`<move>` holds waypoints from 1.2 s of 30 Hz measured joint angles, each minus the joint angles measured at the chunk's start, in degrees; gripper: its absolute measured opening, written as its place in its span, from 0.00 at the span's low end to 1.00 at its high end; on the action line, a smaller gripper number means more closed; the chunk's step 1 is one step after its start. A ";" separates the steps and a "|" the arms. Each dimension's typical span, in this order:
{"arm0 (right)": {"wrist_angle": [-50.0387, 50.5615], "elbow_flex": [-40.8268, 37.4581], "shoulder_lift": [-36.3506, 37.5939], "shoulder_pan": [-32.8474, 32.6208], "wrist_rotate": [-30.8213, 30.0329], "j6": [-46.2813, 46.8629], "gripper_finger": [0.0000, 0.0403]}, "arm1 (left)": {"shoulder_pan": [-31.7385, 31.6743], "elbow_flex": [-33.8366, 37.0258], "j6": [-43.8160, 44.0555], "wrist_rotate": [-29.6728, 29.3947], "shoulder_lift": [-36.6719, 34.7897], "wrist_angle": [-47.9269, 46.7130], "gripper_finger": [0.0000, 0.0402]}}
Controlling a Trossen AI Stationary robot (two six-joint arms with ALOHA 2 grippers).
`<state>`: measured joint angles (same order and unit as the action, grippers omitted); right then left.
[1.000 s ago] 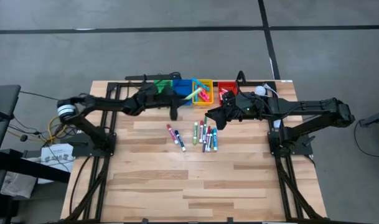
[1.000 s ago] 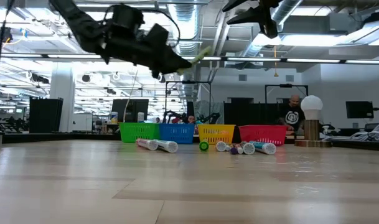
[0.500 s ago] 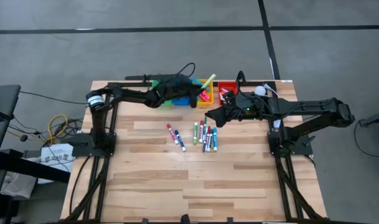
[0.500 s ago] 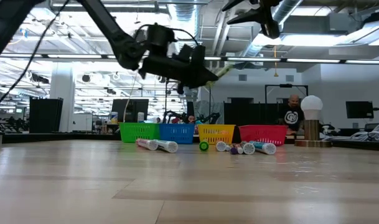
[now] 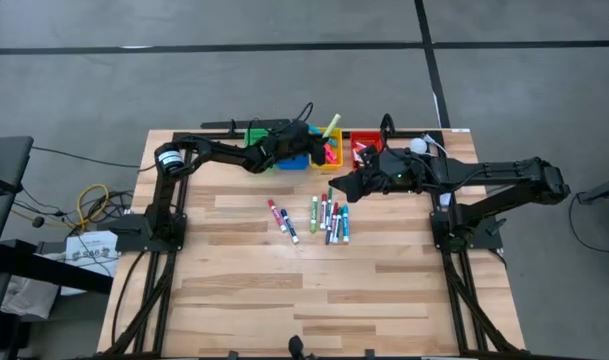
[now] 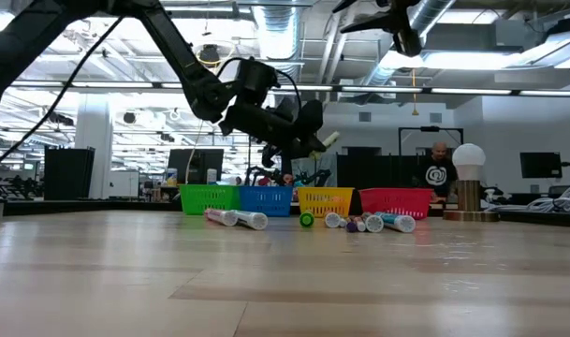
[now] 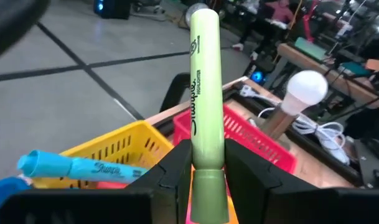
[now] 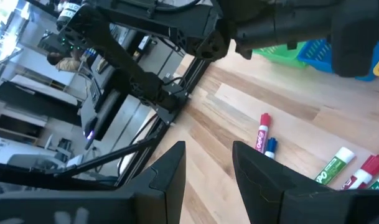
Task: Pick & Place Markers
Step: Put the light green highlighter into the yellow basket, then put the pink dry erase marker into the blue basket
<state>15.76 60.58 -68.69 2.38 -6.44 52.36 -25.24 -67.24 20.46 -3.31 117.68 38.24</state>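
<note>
A yellow-green marker (image 7: 203, 118) stands pinched between the closed fingers of the left hand (image 5: 319, 138), directly above the yellow bin (image 5: 332, 160). A cyan marker (image 7: 77, 167) lies in that bin. The right hand (image 5: 336, 186), fingers parted and empty, hovers over loose markers (image 5: 329, 217) on the desk (image 5: 284, 290).

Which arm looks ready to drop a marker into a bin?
The left: its gripper already holds a yellow-green marker above the yellow bin. The right gripper hangs open and empty.
</note>
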 joint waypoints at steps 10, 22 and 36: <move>-0.39 -0.01 0.00 0.01 -2.93 -0.33 0.30 | 0.09 0.11 3.97 1.98 -0.01 -1.39 0.26; -1.43 0.00 0.00 -1.19 -2.56 -0.31 0.30 | 0.26 0.13 3.92 3.30 -0.01 -1.49 0.33; -1.95 0.00 0.00 -1.47 -2.78 -4.38 0.30 | 1.57 0.24 -1.34 13.95 -3.55 -3.15 0.33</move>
<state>13.81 60.58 -68.69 0.91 -9.21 47.98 -23.67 -67.00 19.12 10.63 114.13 35.08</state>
